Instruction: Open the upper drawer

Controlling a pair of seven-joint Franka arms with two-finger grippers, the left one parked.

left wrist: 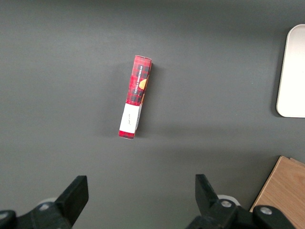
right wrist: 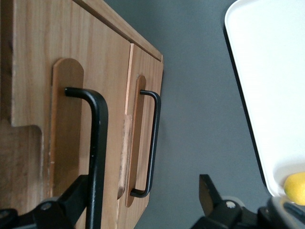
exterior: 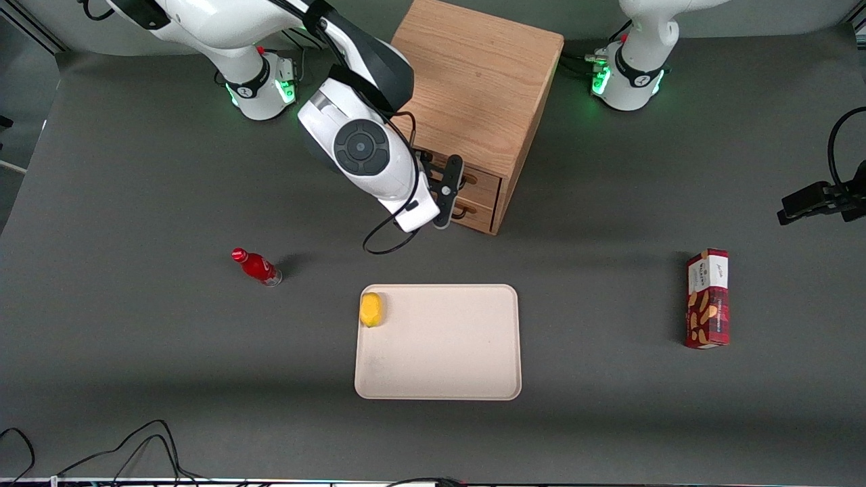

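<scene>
The oak cabinet (exterior: 473,81) stands at the back middle of the table with its two drawer fronts facing the front camera. The upper drawer (exterior: 482,180) looks about flush with the cabinet; in the right wrist view its front (right wrist: 66,95) carries a thin black bar handle (right wrist: 97,157). The matching lower drawer (right wrist: 143,143) sits below it, toward the table. My right gripper (exterior: 451,193) hovers just in front of the drawer fronts above handle height. It is open (right wrist: 143,207), holds nothing, and the upper handle stands below its fingers.
A cream tray (exterior: 440,365) with a yellow lemon (exterior: 371,309) on its corner lies nearer the front camera than the cabinet. A red bottle (exterior: 257,266) lies toward the working arm's end. A red snack box (exterior: 708,297) stands toward the parked arm's end.
</scene>
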